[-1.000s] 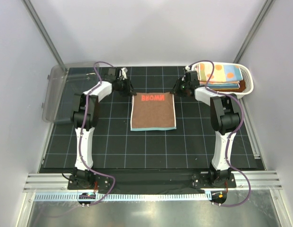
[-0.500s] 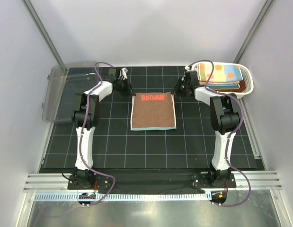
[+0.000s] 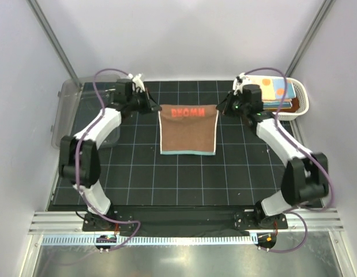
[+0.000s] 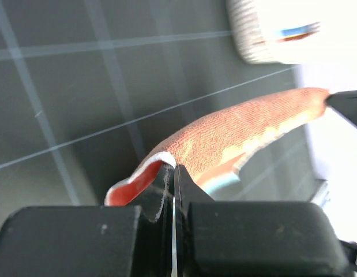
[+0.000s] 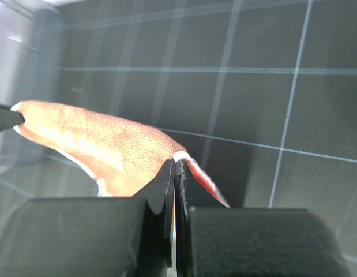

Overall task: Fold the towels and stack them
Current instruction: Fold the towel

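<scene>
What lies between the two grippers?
The lifted far edge of the rust-brown cloth towel, its corners pinched by the left gripper and right gripper; the top view shows it.

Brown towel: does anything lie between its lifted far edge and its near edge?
Nothing visible does. The left gripper and right gripper pinch the brown towel by its far corners, and its surface down to the near edge lies bare.

towel (image 3: 188, 131): brown, red lettering, pale-blue hem | mat (image 3: 138, 173): black, white grid

Before towel (image 3: 188, 130): I see open mat (image 3: 184, 179).
Its left: bin (image 3: 66, 115) blocks me.
Its right: basket (image 3: 305, 95) blocks me.
</scene>
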Tool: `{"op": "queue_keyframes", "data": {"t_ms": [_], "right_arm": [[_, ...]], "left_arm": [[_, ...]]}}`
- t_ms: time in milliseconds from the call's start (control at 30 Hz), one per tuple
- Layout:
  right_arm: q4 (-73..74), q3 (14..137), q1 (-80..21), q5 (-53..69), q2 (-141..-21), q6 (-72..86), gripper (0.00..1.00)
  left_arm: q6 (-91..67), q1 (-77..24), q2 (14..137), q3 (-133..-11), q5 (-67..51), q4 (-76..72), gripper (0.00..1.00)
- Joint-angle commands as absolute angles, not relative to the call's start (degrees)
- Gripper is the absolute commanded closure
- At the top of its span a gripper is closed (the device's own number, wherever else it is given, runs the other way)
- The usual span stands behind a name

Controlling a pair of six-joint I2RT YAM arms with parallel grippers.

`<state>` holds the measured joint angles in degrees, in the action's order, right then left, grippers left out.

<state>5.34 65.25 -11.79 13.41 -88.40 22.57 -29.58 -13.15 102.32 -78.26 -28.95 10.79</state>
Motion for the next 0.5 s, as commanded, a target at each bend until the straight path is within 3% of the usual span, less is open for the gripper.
{"op": "queue_keyframes", "data": {"t_ms": [0,167,467], "right_arm": [[9.57,63.37,-13.70,12.74,-76.49,21.36,0.99],[17.74,56.53,-18.89,10.55,-60.68,21.18,0.99],[20.75,42.90,-23.20,13.44,-28.94,28.47,0.99]], "left_arm": [[-30.85,-14.49,93.27,-74.89,-33.66,4.48,1.00],[-30.50,-20.29,77.72,-64.62,-33.05,4.57,1.00],[-34.53,-38.22,51.79,-52.66,-13.73,10.98,1.00]]}}
